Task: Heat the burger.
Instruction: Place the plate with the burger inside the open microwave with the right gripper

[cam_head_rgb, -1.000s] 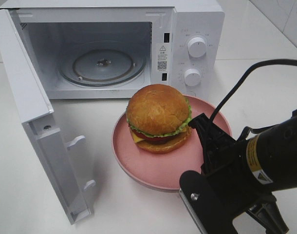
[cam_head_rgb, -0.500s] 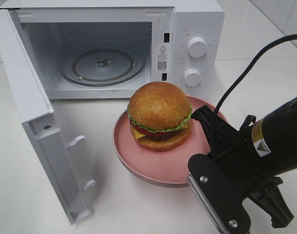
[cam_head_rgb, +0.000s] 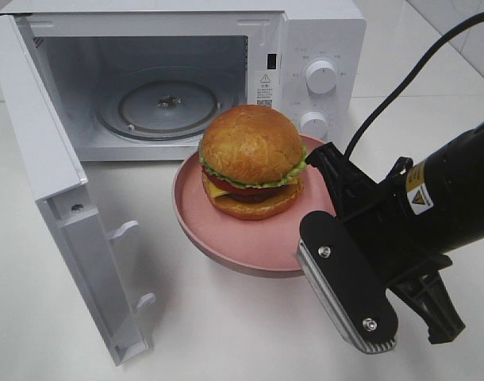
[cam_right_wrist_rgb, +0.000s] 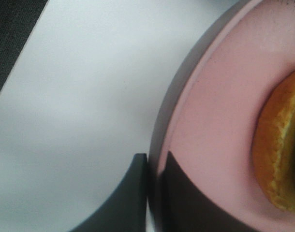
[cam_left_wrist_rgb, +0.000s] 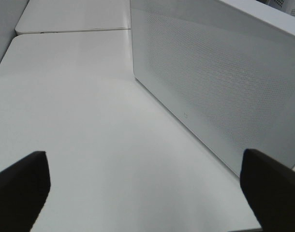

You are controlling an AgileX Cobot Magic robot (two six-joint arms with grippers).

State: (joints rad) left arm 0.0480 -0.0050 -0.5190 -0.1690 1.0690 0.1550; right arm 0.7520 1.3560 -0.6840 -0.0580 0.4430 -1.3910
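Right gripper (cam_right_wrist_rgb: 156, 186): clamped shut on the rim of the pink plate (cam_head_rgb: 226, 238), one finger on top and one underneath, at the plate's 4 o'clock edge.
Left gripper (cam_left_wrist_rgb: 146, 188): jaws spread wide with nothing between them, over bare table beside the microwave's perforated wall.
Burger (cam_head_rgb: 251, 159): upright on the plate, toward its 12 o'clock side.
Microwave (cam_head_rgb: 321, 48): cavity at 11 o'clock from the plate, glass turntable (cam_head_rgb: 167, 107) bare.
Door (cam_head_rgb: 59, 198): swung fully open at 9 o'clock from the plate, standing well apart from it.
Knobs: the upper knob (cam_head_rgb: 321, 77) is at 1 o'clock from the burger; the lower knob (cam_head_rgb: 313, 123) is just beyond the plate's far rim.
Cable (cam_head_rgb: 401, 87): arcs over the right arm at 2 o'clock.
In the way: nothing between plate and cavity mouth.
Change: plate and burger have shifted toward 11 o'clock, and the bun now overlaps the cavity's front edge; the right arm has followed.
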